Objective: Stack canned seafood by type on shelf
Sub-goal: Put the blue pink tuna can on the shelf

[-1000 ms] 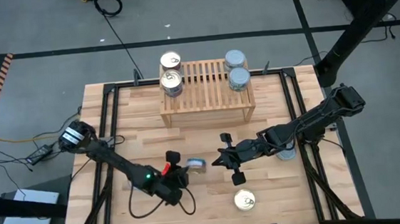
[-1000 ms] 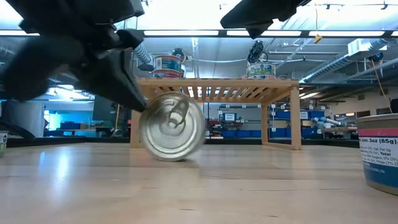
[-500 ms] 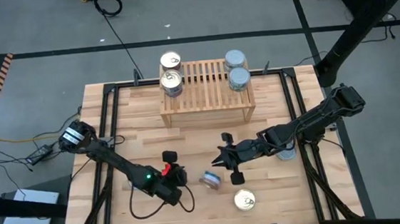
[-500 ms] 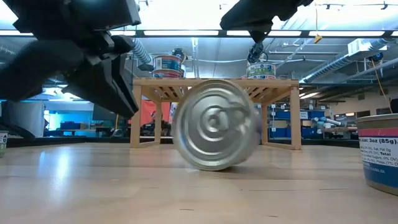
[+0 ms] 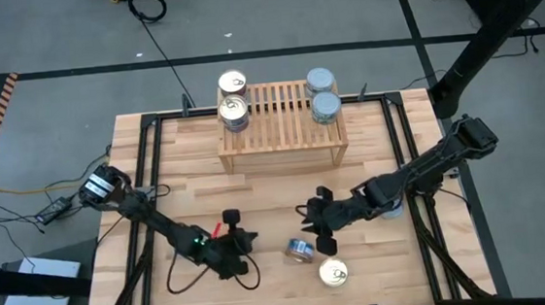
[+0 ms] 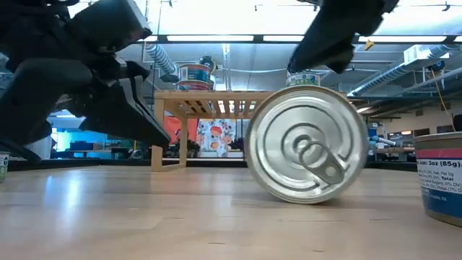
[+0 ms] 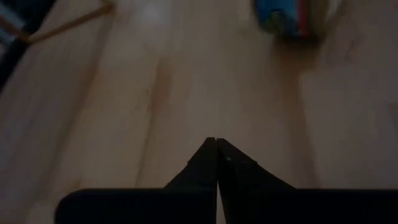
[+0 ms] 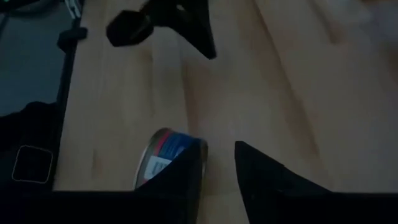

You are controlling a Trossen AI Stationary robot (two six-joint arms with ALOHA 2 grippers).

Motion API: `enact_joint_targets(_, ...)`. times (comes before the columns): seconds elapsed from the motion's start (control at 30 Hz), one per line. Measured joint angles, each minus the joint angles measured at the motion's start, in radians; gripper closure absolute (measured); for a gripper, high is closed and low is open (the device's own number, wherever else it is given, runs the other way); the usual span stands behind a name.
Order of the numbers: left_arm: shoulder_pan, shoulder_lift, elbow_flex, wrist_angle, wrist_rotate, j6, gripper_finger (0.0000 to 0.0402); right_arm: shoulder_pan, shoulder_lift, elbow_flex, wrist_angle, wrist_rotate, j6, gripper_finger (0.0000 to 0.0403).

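High view first: the left gripper [image 5: 245, 238] sits low over the table [image 5: 256, 188], fingers pinched fully together with nothing between them. Just beyond its tip, toward the right arm, a tin [image 5: 301, 252] lies tipped on its side, free of both grippers. The low view shows that tin's [image 6: 306, 145] silver ribbed end and pull tab facing out, with its rim on the wood. The right gripper [image 5: 318, 229] hangs just beside the same tin on its far side; its fingers [image 8: 260, 167] stand a little apart and grip nothing, the tin's blue label [image 8: 166, 146] showing next to one of them.

Past the right gripper toward the table's near edge, a gold tin [image 5: 334, 273] stands upright. Under the right arm's wrist sits another tin [image 5: 390, 208], partly hidden.

Farther out, the shelf [image 5: 280, 123] carries sorted stacks: gold stack [image 5: 234, 112] and a second gold stack [image 5: 232, 82] on one end, silver stack [image 5: 325, 105] and another silver stack [image 5: 319, 80] on the other.

Plank tabletop, pale wood, in a dark frame. Grey floor [image 5: 50, 53] around it, with cables.
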State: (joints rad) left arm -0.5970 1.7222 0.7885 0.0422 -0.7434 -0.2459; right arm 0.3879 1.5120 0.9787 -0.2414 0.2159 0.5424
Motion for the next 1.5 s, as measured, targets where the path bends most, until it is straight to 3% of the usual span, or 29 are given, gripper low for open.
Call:
enact_joint_targets(0.2, 0.058, 0.000, -0.109, 0.304, 0.132, 0.109, 0.0398, 0.048, 0.000, 0.000, -0.025, -0.004, 0.114, 0.0278)
enact_joint_targets(0.33, 0.116, -0.001, -0.149, 0.447, 0.248, 0.178, 0.0399, 0.090, 0.000, 0.000, -0.025, 0.055, 0.170, 0.0254)
enact_joint_targets(0.43, 0.158, -0.001, -0.153, 0.475, 0.296, 0.232, 0.0399, 0.127, 0.006, 0.000, -0.022, 0.078, 0.201, 0.0227)
enact_joint_targets(0.67, 0.229, -0.001, -0.153, 0.490, 0.302, 0.316, 0.0398, 0.188, 0.090, 0.012, 0.038, 0.096, 0.225, 0.0132)
enact_joint_targets(0.83, 0.247, -0.001, -0.153, 0.494, 0.304, 0.347, 0.0396, 0.194, 0.194, 0.149, -0.118, 0.126, 0.226, 0.0080)
enact_joint_targets(1.13, 0.252, -0.001, -0.153, 0.500, 0.304, 0.353, 0.0395, 0.190, 0.389, 0.444, -0.513, 0.141, 0.276, 0.0076)
enact_joint_targets(1.5, 0.252, -0.001, -0.153, 0.500, 0.304, 0.348, 0.0394, 0.143, 0.401, 0.467, -0.547, 0.068, 0.296, 0.0103)
